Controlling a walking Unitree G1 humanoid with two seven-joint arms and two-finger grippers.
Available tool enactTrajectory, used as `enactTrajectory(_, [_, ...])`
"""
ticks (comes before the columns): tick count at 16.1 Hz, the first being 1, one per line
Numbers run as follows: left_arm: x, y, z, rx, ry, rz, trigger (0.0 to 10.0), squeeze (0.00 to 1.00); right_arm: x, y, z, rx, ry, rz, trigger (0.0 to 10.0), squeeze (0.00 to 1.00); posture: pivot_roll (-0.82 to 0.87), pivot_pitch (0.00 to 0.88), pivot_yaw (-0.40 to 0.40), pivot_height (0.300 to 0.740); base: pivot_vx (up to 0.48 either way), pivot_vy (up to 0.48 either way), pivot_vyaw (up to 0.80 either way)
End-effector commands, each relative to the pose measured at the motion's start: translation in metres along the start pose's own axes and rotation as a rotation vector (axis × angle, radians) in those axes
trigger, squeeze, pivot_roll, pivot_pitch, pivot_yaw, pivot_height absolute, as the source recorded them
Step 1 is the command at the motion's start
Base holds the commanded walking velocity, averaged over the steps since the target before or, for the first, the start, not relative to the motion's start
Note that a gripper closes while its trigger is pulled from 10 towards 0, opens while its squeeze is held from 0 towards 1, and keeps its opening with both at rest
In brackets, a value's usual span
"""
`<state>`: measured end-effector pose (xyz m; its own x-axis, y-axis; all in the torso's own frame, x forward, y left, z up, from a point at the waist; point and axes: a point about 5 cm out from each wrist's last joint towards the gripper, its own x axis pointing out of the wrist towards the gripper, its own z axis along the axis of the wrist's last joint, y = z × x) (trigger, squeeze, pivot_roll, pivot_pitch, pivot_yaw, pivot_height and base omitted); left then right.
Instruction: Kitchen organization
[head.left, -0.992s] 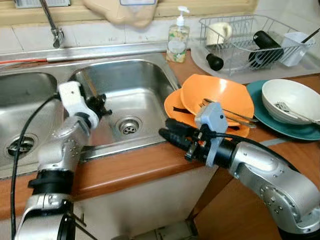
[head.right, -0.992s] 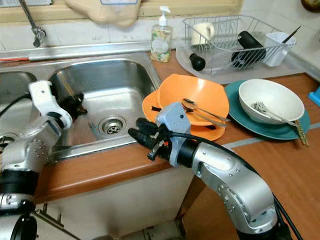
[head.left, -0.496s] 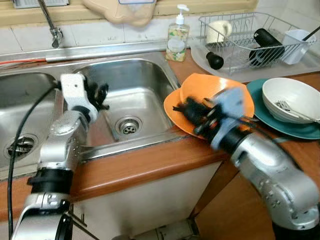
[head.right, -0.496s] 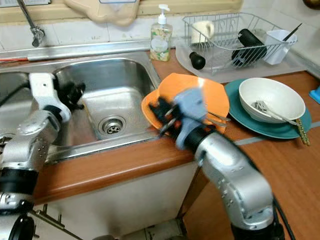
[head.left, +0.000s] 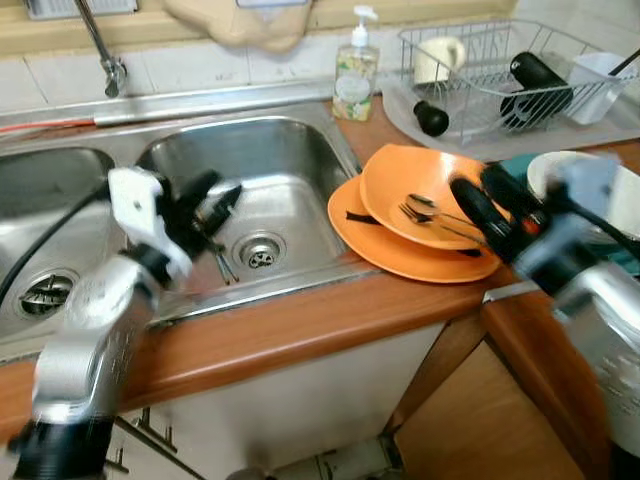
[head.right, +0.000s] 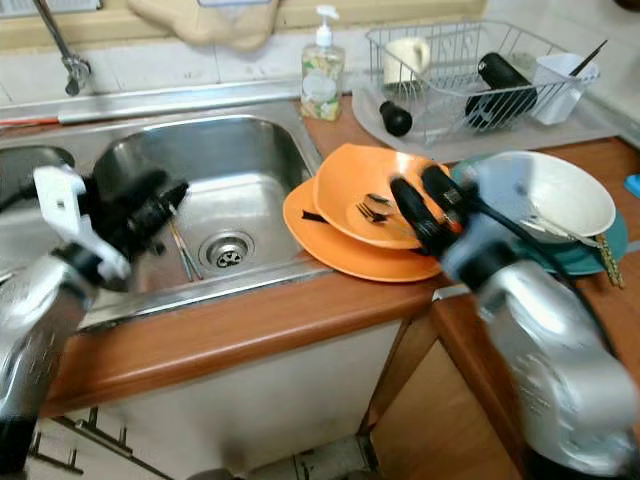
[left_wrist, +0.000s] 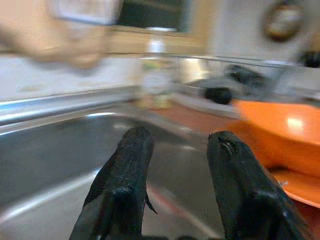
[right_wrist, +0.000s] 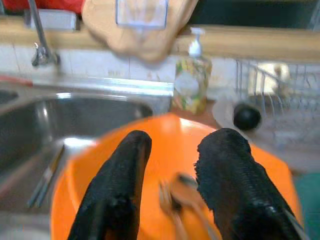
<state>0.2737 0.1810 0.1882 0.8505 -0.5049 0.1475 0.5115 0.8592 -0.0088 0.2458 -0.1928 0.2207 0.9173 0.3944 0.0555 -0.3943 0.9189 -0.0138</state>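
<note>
Tidying has barely begun: my right pincer (head.right: 425, 197) hovers open over the cutlery (head.right: 376, 207) in the orange bowl (head.right: 345, 195) by the sink (head.right: 235, 170), my left pincer (head.right: 160, 205) open over the basin.

plates (head.left: 400, 245) right of sink (head.left: 290, 150), rack (head.left: 480, 85) behind

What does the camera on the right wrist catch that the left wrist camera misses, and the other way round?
Right wrist view: its open black fingers above cutlery lying in the orange bowl, plus the tap and chopsticks down in the sink.

Left wrist view: its own open fingers over the sink basin, and the orange plate under the bowl.

Both: soap bottle, the orange bowl, the sink, the blurred dish rack.
</note>
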Motion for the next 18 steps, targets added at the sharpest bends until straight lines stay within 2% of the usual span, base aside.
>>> enactTrajectory(1, [0.000, -0.009, 0.003, -0.011, 0.000, -0.058, 10.0, 0.00, -0.006, -0.003, 0.007, -0.011, -0.026, 0.021, 10.0, 1.00, -0.07, 0.000, 0.041, 0.740, 0.000, 0.000, 0.00])
enactTrajectory(4, [-0.007, -0.023, 0.006, -0.035, -0.010, -0.137, 10.0, 0.00, -0.019, -0.019, 0.001, 0.030, 0.029, -0.016, 10.0, 1.00, -0.06, 0.000, 0.030, 0.740, 0.000, 0.000, 0.00])
enactTrajectory(6, [-0.013, -0.039, 0.007, -0.046, -0.005, -0.227, 10.0, 0.00, -0.024, -0.032, -0.003, 0.069, 0.034, -0.052, 10.0, 1.00, -0.05, 0.000, 0.022, 0.740, 0.000, 0.000, 0.00])
enactTrajectory(7, [-0.016, -0.045, 0.005, -0.045, 0.014, -0.259, 10.0, 0.00, -0.024, -0.035, -0.006, 0.070, 0.054, -0.051, 10.0, 0.00, -0.05, 0.000, 0.019, 0.740, 0.000, 0.000, 0.00])
enactTrajectory(9, [-0.019, -0.050, 0.002, -0.042, 0.040, -0.292, 10.0, 0.00, -0.023, -0.034, -0.010, 0.064, 0.085, -0.038, 10.0, 0.00, -0.04, 0.000, 0.015, 0.740, 0.000, 0.000, 0.00])
enactTrajectory(10, [-0.021, -0.052, -0.001, -0.010, 0.070, -0.292, 10.0, 0.00, -0.025, -0.035, -0.015, 0.054, 0.114, -0.048, 10.0, 0.00, -0.04, 0.000, 0.011, 0.740, 0.000, 0.000, 0.00])
enactTrajectory(14, [-0.022, -0.064, -0.009, -0.008, 0.105, -0.339, 10.0, 0.00, -0.026, -0.034, -0.024, 0.074, 0.154, -0.046, 10.0, 0.00, -0.05, 0.000, 0.013, 0.740, 0.000, 0.000, 0.00])
enactTrajectory(18, [-0.021, -0.068, -0.010, -0.019, 0.097, -0.347, 10.0, 0.00, -0.027, -0.028, -0.028, 0.072, 0.168, -0.012, 10.0, 0.00, -0.06, 0.000, 0.020, 0.740, 0.000, 0.000, 0.00])
